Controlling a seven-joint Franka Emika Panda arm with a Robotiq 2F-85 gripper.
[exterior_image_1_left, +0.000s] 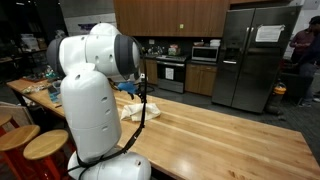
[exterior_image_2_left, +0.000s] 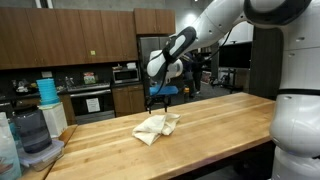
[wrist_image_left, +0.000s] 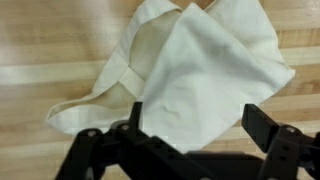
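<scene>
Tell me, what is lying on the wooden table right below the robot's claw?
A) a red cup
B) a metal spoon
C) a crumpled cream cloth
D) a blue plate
C: the wrist view shows a crumpled cream cloth lying on the wooden table, just beneath the open gripper. The same cloth also shows in an exterior view.

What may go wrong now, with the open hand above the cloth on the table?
1. The cloth lies crumpled in loose folds, so the open hand may catch only the top layer and lose it.
2. It lies low on the wooden table, so the fingers may strike the wood.
</scene>
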